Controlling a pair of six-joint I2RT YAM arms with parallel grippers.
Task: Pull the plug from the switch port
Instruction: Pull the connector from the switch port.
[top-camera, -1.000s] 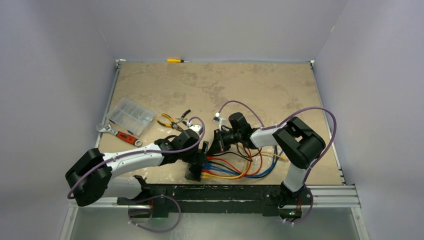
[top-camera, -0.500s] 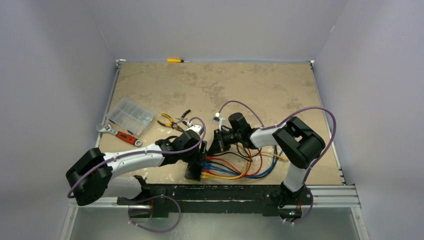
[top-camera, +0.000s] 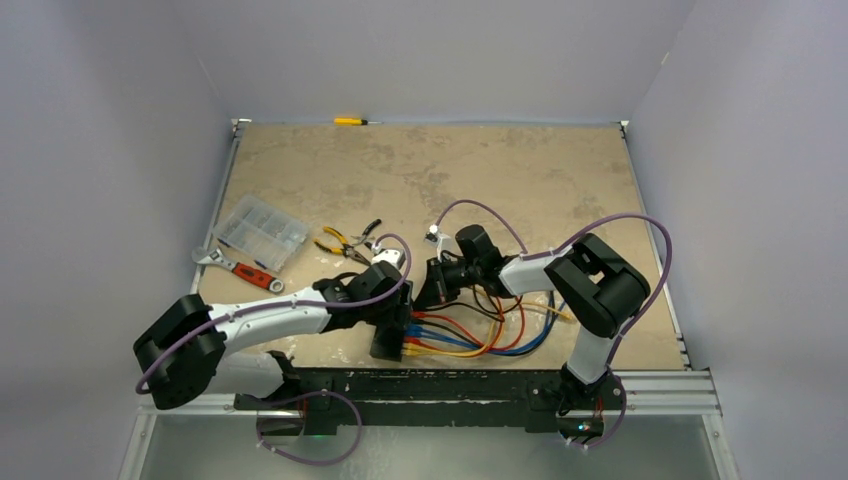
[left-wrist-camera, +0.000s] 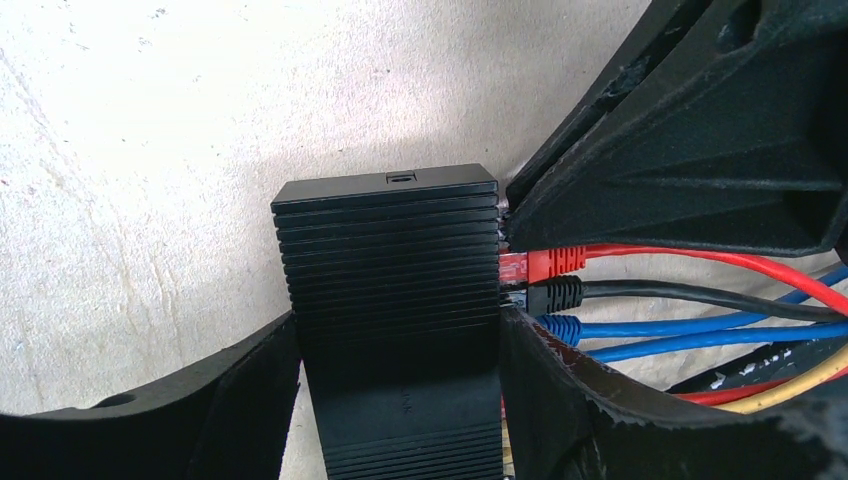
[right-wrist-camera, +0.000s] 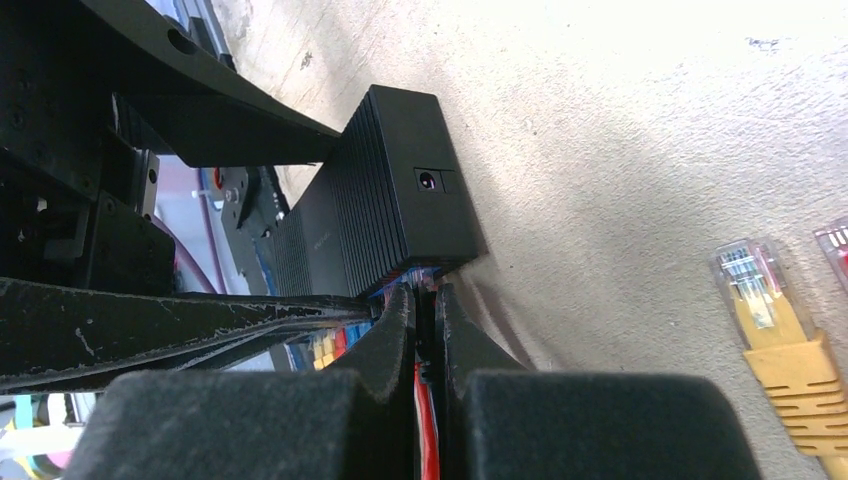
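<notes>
Near table (top-camera: 420, 170) edge, left end effector (left-wrist-camera: 400, 395) clamped on switch (left-wrist-camera: 390, 250), right end effector (right-wrist-camera: 425, 318) pinching black plug (left-wrist-camera: 540, 262) seated in it

Arm links: white tubular arm links (top-camera: 270, 318) are running between black blocky joint housings (top-camera: 175, 350).
Cables: thin purple cables (top-camera: 668, 255) are looping loosely alongside both arms.
Left fingers: matte black plastic left fingers (left-wrist-camera: 620, 430) are showing pale scuffs along their edges.
Right fingers: thick black tapered right fingers (right-wrist-camera: 600, 425) are showing a grainy surface.
</notes>
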